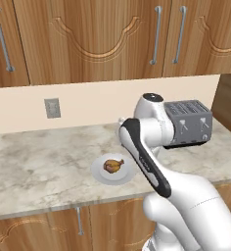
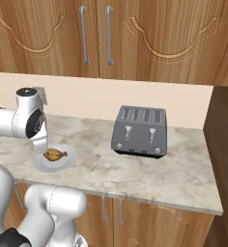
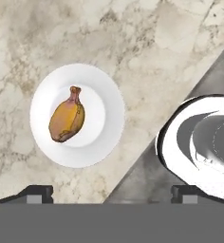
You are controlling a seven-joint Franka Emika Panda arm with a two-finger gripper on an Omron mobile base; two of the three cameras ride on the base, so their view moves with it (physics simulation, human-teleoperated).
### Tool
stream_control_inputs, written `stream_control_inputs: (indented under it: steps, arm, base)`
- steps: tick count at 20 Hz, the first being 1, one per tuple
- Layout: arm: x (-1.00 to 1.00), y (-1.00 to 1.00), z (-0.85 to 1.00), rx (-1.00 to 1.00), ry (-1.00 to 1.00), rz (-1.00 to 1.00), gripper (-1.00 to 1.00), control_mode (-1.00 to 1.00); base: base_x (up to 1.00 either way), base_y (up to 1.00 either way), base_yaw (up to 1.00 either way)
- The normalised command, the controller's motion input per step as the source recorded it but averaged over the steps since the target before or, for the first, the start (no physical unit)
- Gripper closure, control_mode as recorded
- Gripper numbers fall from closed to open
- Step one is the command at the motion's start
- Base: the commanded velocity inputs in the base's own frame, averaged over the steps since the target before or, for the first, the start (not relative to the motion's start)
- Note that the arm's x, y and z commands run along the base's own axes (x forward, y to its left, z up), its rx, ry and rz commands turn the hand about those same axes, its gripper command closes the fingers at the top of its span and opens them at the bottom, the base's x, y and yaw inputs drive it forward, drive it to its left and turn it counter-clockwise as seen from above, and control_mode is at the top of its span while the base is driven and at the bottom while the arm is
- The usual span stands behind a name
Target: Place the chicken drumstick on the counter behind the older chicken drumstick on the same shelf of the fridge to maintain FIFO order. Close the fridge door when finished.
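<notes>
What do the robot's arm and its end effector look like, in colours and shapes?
The glossy white arm is built of thick rounded segments, with a dark grey strip along one link and dark round joint caps. The end effector shows two small, dark, blocky fingertips. No cables show.

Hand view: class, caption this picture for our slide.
Golden-brown roasted chicken drumstick lying on a round white plate on the beige marbled stone counter, gripper open above.

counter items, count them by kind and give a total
golden-brown roasted chicken drumstick: 1
round white plate under it: 1
dark grey four-slot toaster: 1
total on the beige marbled stone counter: 3
</notes>
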Motion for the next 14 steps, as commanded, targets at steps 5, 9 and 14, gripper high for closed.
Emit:
stream_control_inputs:
  steps: [5,9,14]
  arm:
    - [0.00,0.08,-0.14,0.13,0.00,-0.24,-1.00,-1.00]
    - [0.06,-0.10,-0.10,0.07,0.00,-0.01,-1.00,-1.00]
    - [0.26,-0.04,-0.21,0.05,0.00,0.00,-1.00,-1.00]
  base:
    - [0.00,0.00,0.00]
    - [0.00,0.00,0.00]
    - [0.00,0.00,0.00]
